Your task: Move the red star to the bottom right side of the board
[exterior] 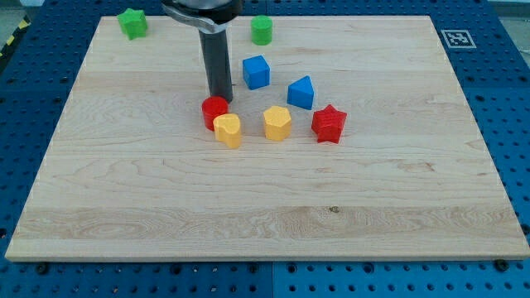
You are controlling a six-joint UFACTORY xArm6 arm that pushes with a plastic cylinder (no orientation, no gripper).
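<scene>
The red star (pixel 329 124) lies a little right of the board's middle. My tip (pixel 221 98) stands well to its left, just above the red cylinder (pixel 214 109) and close to it. A yellow heart-like block (pixel 228 130) touches the red cylinder's lower right. A yellow hexagonal block (pixel 277 122) lies between that one and the red star. A blue cube (pixel 256 72) and a blue wedge-like block (pixel 301 92) lie above them.
A green star-like block (pixel 132 22) sits at the board's top left and a green cylinder (pixel 262 29) at the top middle. The wooden board (pixel 265 223) rests on a blue pegboard table; a marker tag (pixel 456 38) is at the top right.
</scene>
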